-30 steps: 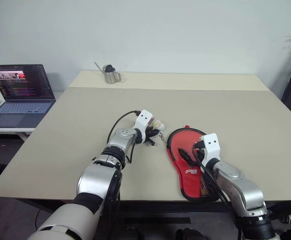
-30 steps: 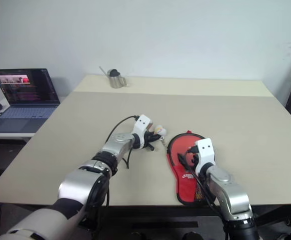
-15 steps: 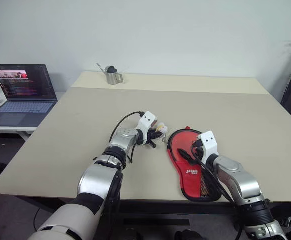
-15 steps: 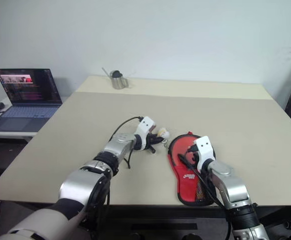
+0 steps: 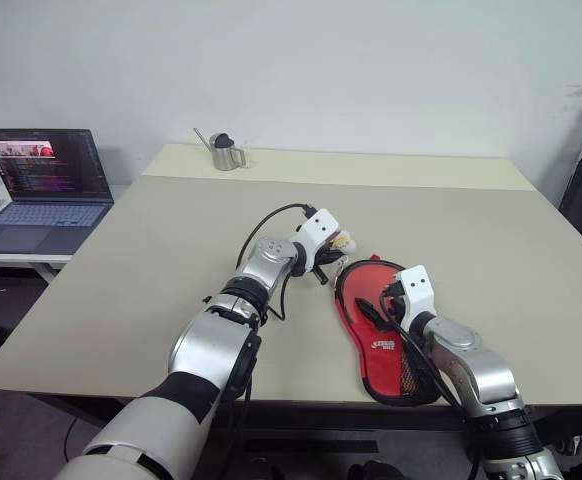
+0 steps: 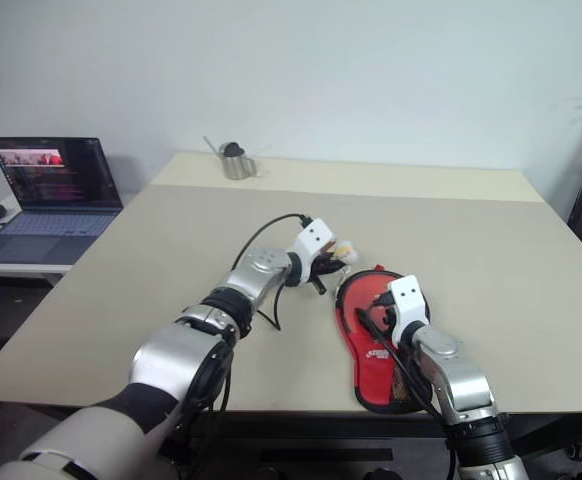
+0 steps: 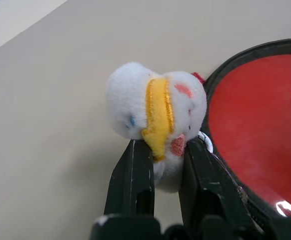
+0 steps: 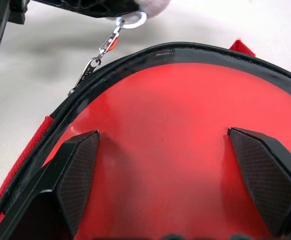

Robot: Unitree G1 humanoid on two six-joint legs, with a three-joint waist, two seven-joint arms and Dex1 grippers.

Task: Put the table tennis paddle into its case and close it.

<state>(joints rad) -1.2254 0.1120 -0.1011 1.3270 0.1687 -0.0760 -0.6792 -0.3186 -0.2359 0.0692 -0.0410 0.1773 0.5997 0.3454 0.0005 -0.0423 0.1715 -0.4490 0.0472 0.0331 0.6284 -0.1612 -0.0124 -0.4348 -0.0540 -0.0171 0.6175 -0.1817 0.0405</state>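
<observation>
1. The case (image 5: 381, 325) lies flat on the beige bench (image 5: 151, 250), red side up, near the front edge.
2. Its long axis runs front to back: the round end points away from the robot, the narrow end with the white logo and mesh pocket points toward it.
3. The left claw (image 7: 160, 165) is clamped on a small white plush charm (image 7: 155, 112), which hangs by a metal clip (image 8: 105, 45) from the zipper at the case's round end.
4. The right claw (image 8: 170, 170) stands wide apart, its fingers (image 8: 78, 175) over the red surface, gripping nothing.
5. Well away stand a metal pitcher (image 5: 224, 151) at the bench's far side and a laptop (image 5: 41, 190) on a side desk; neither blocks the case.
</observation>
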